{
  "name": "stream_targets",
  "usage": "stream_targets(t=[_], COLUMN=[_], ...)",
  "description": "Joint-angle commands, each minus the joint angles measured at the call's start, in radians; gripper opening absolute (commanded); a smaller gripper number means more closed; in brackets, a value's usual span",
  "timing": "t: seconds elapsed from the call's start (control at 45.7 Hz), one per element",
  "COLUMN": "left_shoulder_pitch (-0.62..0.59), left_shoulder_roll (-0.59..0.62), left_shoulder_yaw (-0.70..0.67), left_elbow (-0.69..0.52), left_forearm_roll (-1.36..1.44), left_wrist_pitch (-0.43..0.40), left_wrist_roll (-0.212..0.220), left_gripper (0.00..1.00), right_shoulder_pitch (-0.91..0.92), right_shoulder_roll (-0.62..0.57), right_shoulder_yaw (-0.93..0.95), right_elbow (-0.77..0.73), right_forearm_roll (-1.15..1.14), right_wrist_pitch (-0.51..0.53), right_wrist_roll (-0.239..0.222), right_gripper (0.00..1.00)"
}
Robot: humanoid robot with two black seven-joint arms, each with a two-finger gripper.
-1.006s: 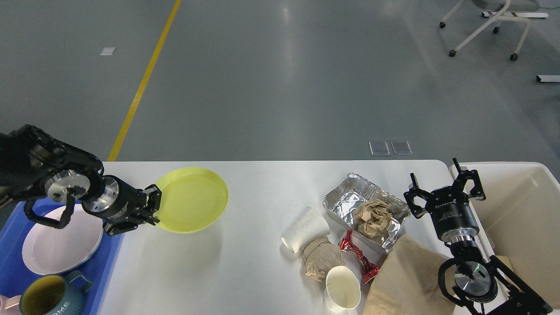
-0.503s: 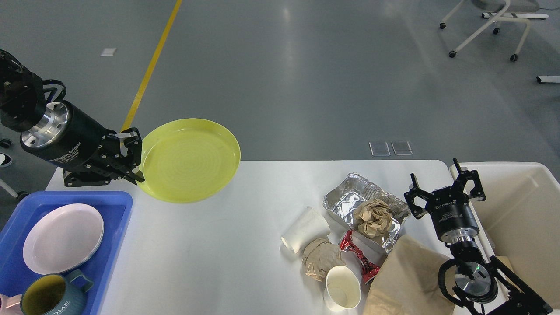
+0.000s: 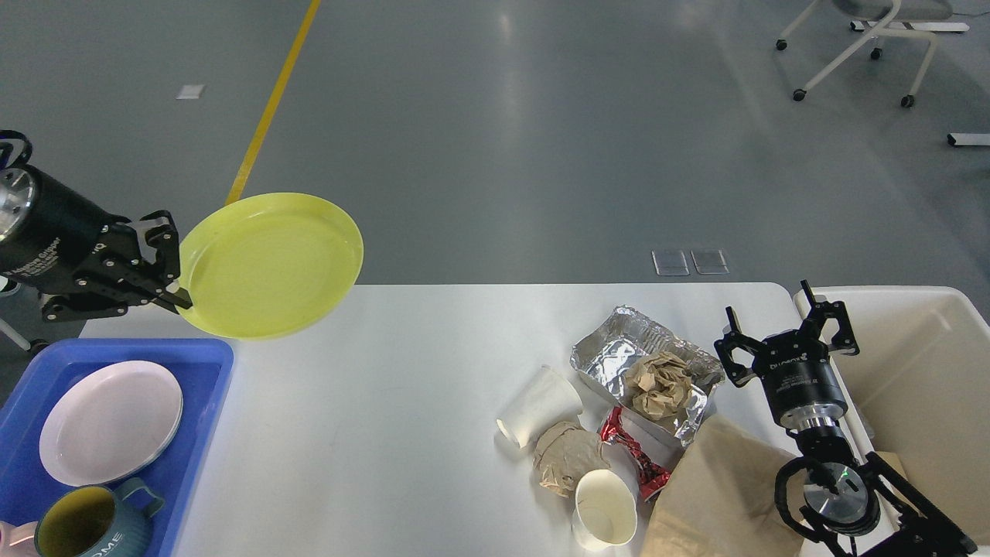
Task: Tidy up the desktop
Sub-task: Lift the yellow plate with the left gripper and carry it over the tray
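Note:
My left gripper (image 3: pixel 172 263) is shut on the left rim of a yellow plate (image 3: pixel 271 265), which hangs in the air above the far left corner of the white desktop (image 3: pixel 371 433). The plate is tilted slightly and is just beyond the far edge of the blue tray (image 3: pixel 203 363). At the right, my right gripper (image 3: pixel 785 321) stands open above the desktop's right edge, holding nothing, just right of a foil container (image 3: pixel 642 356) with crumpled brown paper (image 3: pixel 657 384) in it.
The blue tray holds a pink plate (image 3: pixel 108 422) and a blue-grey mug (image 3: pixel 85 522). Near the foil lie a tipped white paper cup (image 3: pixel 541 402), an upright paper cup (image 3: pixel 605 510), a paper wad (image 3: pixel 564 456), a red wrapper (image 3: pixel 634 452) and a brown paper bag (image 3: pixel 719 495). A cream bin (image 3: pixel 928 371) stands at the right.
My left gripper lifted the yellow plate off the desktop and carried it up and to the left, toward the blue tray. The right arm has not moved.

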Motion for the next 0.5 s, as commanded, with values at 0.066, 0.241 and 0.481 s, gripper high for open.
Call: stream_targets(t=[0.066,0.241,0.481], left_shoulder_pitch=[0.168,0.425,0.841], left_shoulder_roll=[0.179,0.253,0.291], left_shoulder_yaw=[-0.048,-0.173,-0.41], left_elbow=[0.249,0.465,0.743], left_forearm_roll=[0.098,0.124,0.141], left_wrist_pitch=[-0.088,-0.12,-0.126], left_wrist_roll=[0.007,0.007,0.006], left_gripper=[0.0,0.0,0.0], right_shoulder_pitch=[0.001,0.0,0.0], right_shoulder_roll=[0.0,0.0,0.0], right_shoulder_yaw=[0.0,0.0,0.0], right_elbow=[0.0,0.0,0.0], right_forearm_roll=[0.0,0.0,0.0], right_wrist_pitch=[0.001,0.001,0.001], right_wrist_roll=[0.0,0.0,0.0], right_gripper=[1.0,1.0,1.0])
